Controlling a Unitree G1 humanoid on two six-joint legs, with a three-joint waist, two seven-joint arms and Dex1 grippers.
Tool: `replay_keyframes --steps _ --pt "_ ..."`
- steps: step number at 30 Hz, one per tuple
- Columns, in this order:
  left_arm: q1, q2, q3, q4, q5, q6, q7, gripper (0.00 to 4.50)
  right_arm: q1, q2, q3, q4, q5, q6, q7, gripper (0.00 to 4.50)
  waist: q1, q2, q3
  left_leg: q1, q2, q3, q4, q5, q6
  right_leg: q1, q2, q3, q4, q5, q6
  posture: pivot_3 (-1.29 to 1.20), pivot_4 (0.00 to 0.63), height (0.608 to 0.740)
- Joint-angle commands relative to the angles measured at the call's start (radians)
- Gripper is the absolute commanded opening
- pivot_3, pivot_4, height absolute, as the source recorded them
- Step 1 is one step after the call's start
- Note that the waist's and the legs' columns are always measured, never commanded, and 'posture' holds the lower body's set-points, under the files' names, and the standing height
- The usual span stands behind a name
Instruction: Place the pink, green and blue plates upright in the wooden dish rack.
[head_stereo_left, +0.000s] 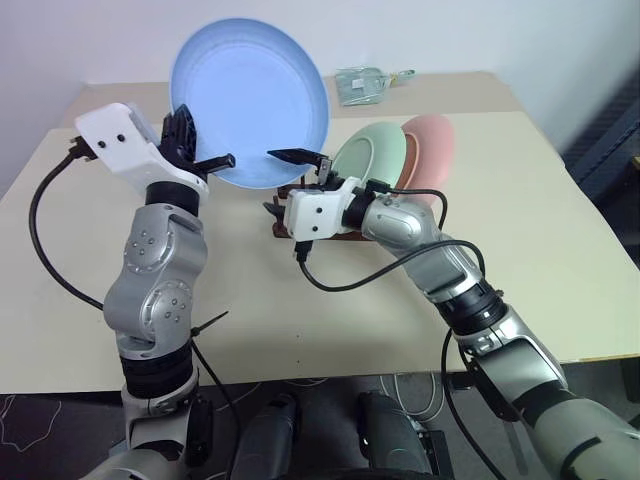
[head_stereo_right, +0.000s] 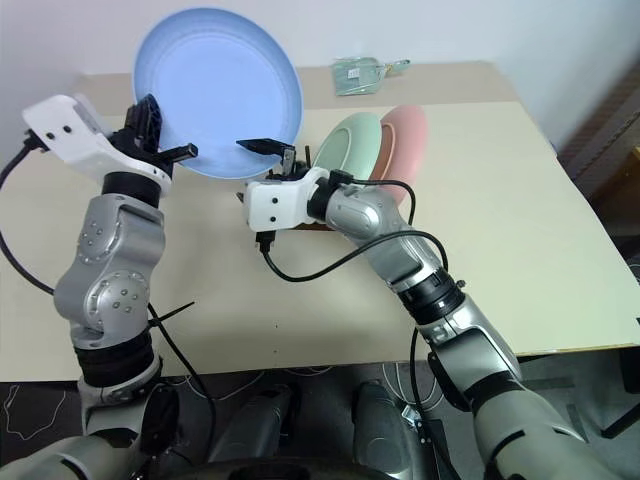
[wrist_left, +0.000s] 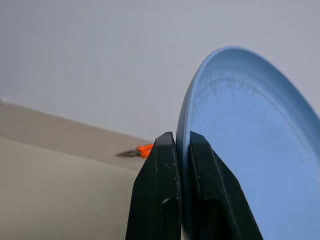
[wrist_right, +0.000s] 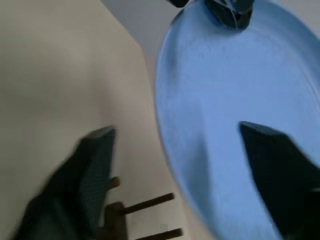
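Now left fingers (wrist_left: 182, 165) clamped on blue plate (head_stereo_left: 255, 95) rim, raised above table (head_stereo_left: 520, 230); right fingers (head_stereo_left: 283, 182) spread astride its lower edge; steady it, lower edgewise between rack (wrist_right: 145, 220) pegs beside green plate (head_stereo_left: 375, 155)

The left arm rises with its elbow bent and the forearm upright, the white wrist tipped up and forward; the left gripper (head_stereo_left: 205, 160) is clamped shut on the rim of the blue plate (head_stereo_left: 250, 95), one black finger on each face; the right arm reaches across toward the left, forearm about level; the right gripper (head_stereo_left: 290, 180) stands spread, fingers apart.
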Motion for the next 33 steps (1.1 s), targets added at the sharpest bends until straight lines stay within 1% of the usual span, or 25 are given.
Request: replay_keyframes --steps 1,2,5,7,8,9,10,12,13,14,16,18,19,20,22,24,26,28,31,33 --pt "-0.007 -0.011 -0.010 -0.061 0.008 0.003 -0.011 0.00 -0.034 0.020 0.000 0.018 -0.022 -0.027 -0.023 1.97 0.003 0.000 0.000 0.000 0.000 0.000 0.000 0.000 0.000 0.000 0.000 0.000 0.000 0.000 0.000 0.00 0.150 0.740" --pt "-0.004 -0.013 -0.011 -0.062 0.009 0.006 -0.013 0.00 -0.035 0.025 -0.002 0.021 -0.023 -0.029 -0.023 1.59 0.004 0.000 0.000 0.000 0.000 0.000 0.000 0.000 0.000 0.000 0.000 0.000 0.000 0.000 0.000 0.00 0.150 0.740" --pt "0.009 -0.013 -0.007 -0.065 0.007 0.017 -0.026 0.00 -0.030 0.034 -0.004 0.016 -0.026 -0.036 -0.016 0.15 0.002 0.000 0.000 0.000 0.000 0.000 0.000 0.000 0.000 0.000 0.000 0.000 0.000 0.000 0.000 0.00 0.150 0.740" --pt "0.011 -0.022 0.006 -0.061 -0.018 0.025 -0.037 0.00 -0.026 0.034 -0.001 0.012 -0.031 -0.043 -0.014 0.06 0.001 0.000 0.000 0.000 0.000 0.000 0.000 0.000 0.000 0.000 0.000 0.000 0.000 0.000 0.000 0.00 0.150 0.740" --pt "0.010 -0.027 0.015 -0.059 -0.029 0.027 -0.039 0.69 -0.025 0.034 0.001 0.011 -0.035 -0.046 -0.016 0.00 0.001 0.000 0.000 0.000 0.000 0.000 0.000 0.000 0.000 0.000 0.000 0.000 0.000 0.000 0.000 0.00 0.150 0.740" --pt "0.002 -0.039 0.032 -0.056 -0.050 0.028 -0.034 1.02 -0.024 0.034 0.002 0.011 -0.042 -0.049 -0.021 0.00 0.000 0.000 0.000 0.000 0.000 0.000 0.000 0.000 0.000 0.000 0.000 0.000 0.000 0.000 0.000 0.00 0.150 0.740" --pt "-0.010 -0.051 0.054 -0.052 -0.065 0.020 -0.024 1.44 -0.024 0.034 0.003 0.012 -0.050 -0.053 -0.027 0.00 0.002 0.000 0.000 0.000 0.000 0.000 0.000 0.000 0.000 0.000 0.000 0.000 0.000 0.000 0.000 0.00 0.150 0.740" --pt "-0.047 -0.064 0.114 -0.043 -0.080 -0.021 0.004 2.48 -0.023 0.037 0.001 0.013 -0.059 -0.054 -0.037 0.00 0.003 0.000 0.000 0.000 0.000 0.000 0.000 0.000 0.000 0.000 0.000 0.000 0.000 0.000 0.000 0.00 0.150 0.740" --pt "-0.065 -0.054 0.146 -0.039 -0.066 -0.052 0.012 2.97 -0.021 0.041 -0.004 0.012 -0.057 -0.052 -0.041 0.00 0.002 0.000 0.000 0.000 0.000 0.000 0.000 0.000 0.000 0.000 0.000 0.000 0.000 0.000 0.000 0.00 0.150 0.740" --pt "-0.079 -0.021 0.183 -0.027 -0.034 -0.081 0.020 3.46 -0.017 0.049 -0.014 0.008 -0.045 -0.042 -0.044 0.00 0.001 -0.001 0.000 0.000 0.000 0.000 0.000 0.000 0.000 0.000 0.000 0.000 0.000 0.000 0.000 0.00 0.150 0.740" --pt "-0.087 0.053 0.243 0.007 0.043 -0.115 0.039 3.46 -0.009 0.072 -0.044 -0.006 -0.005 -0.015 -0.052 0.00 -0.005 0.000 0.000 0.000 0.000 0.000 0.000 0.000 -0.001 0.000 0.001 0.000 0.000 0.000 0.000 0.00 0.150 0.740" --pt "-0.042 0.152 0.283 0.057 0.137 -0.135 0.033 3.46 0.003 0.105 -0.095 -0.038 0.075 0.020 -0.052 0.00 -0.007 0.000 0.000 0.000 0.002 0.000 0.000 0.000 -0.003 -0.001 0.005 0.002 0.000 0.001 -0.002 0.00 0.150 0.740" --pt "0.008 0.210 0.275 0.081 0.198 -0.146 0.006 3.46 0.013 0.133 -0.129 -0.067 0.141 0.053 -0.044 0.00 -0.007 0.000 0.000 0.000 0.003 0.000 -0.001 0.000 -0.003 -0.002 0.006 0.002 0.000 0.002 -0.003 0.00 0.150 0.740" --pt "0.083 0.274 0.242 0.107 0.259 -0.156 -0.050 3.46 0.028 0.173 -0.175 -0.114 0.253 0.115 -0.027 0.00 -0.005 0.001 0.000 0.000 0.006 0.001 -0.001 0.000 -0.004 -0.002 0.006 0.002 0.000 0.002 -0.003 0.00 0.150 0.740" --pt "0.214 0.357 0.157 0.146 0.350 -0.172 -0.135 3.46 0.065 0.239 -0.240 -0.213 0.437 0.240 -0.002 0.00 -0.003 0.001 0.000 0.000 0.008 0.001 -0.001 -0.001 -0.005 -0.002 0.008 0.003 0.000 0.003 -0.004 0.00 0.150 0.740" --pt "0.316 0.344 0.110 0.162 0.373 -0.220 -0.177 3.46 0.101 0.307 -0.291 -0.314 0.600 0.395 -0.018 0.00 0.005 0.002 0.001 0.001 0.009 0.001 -0.001 -0.003 -0.001 -0.002 0.010 0.004 0.000 0.003 -0.005 0.00 0.150 0.740" --pt "0.394 0.298 0.062 0.186 0.406 -0.273 -0.188 3.46 0.131 0.367 -0.321 -0.397 0.739 0.537 -0.054 0.00 0.006 0.002 0.001 0.000 0.009 -0.001 -0.001 -0.004 0.000 -0.002 0.010 0.004 -0.001 0.003 -0.006 0.00 0.150 0.740" --pt "0.450 0.262 0.008 0.218 0.456 -0.334 -0.197 3.46 0.150 0.415 -0.328 -0.451 0.823 0.636 -0.097 0.00 0.005 0.002 0.001 0.000 0.010 -0.002 -0.001 -0.004 0.000 -0.002 0.010 0.004 -0.001 0.004 -0.007 0.00 0.150 0.740" --pt "0.503 0.210 -0.050 0.250 0.488 -0.417 -0.219 3.46 0.167 0.473 -0.335 -0.483 0.911 0.746 -0.173 0.00 0.002 0.003 0.001 0.001 0.012 0.000 -0.002 -0.004 -0.001 -0.004 0.011 0.004 0.000 0.005 -0.009 0.00 0.150 0.740" --pt "0.522 0.190 -0.069 0.250 0.497 -0.449 -0.238 3.46 0.171 0.479 -0.331 -0.487 0.942 0.785 -0.202 0.00 0.000 0.003 0.001 0.001 0.013 0.001 -0.002 -0.004 -0.001 -0.005 0.012 0.005 0.000 0.005 -0.009 0.00 0.150 0.740"
